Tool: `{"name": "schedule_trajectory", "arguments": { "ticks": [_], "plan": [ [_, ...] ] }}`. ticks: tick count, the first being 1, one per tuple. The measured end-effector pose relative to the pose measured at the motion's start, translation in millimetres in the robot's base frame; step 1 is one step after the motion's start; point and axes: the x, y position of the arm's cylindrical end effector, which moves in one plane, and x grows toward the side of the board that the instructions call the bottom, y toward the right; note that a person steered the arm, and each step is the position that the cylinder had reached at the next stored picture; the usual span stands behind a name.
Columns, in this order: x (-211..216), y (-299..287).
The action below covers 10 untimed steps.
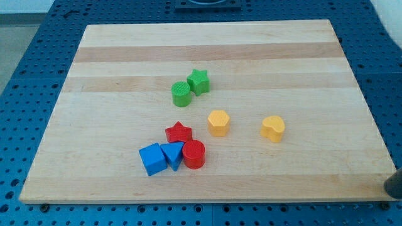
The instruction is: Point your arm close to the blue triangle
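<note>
On the wooden board (113,56), lower left of centre, sits a tight cluster. The blue cube (152,159) is furthest to the view's left, touching the blue triangle (171,154) just to its right. The triangle is pressed between the cube and the red cylinder (193,154), with the red star (179,133) just above it, toward the view's top.

Near the middle of the frame, the green cylinder (181,94) and the green star (198,81) touch, the star up and to the right. Below them stands a yellow hexagonal block (218,122), and well to its right a yellow heart-like block (272,128).

At the frame's lower right edge, off the board, a dark blurred shape (394,184) shows; my tip's very end cannot be made out, and it lies well apart from every block.

No writing or labels are readable anywhere.
</note>
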Motion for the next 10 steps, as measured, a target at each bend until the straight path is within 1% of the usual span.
{"name": "schedule_trajectory", "arguments": {
  "ticks": [2, 3, 5, 6, 7, 8, 9, 10],
  "plan": [
    [1, -129],
    [0, -168],
    [-1, -170],
    [-7, -204],
    [-7, -272],
    [-7, -307],
    [-7, -307],
    [-28, -318]
  ]
}}
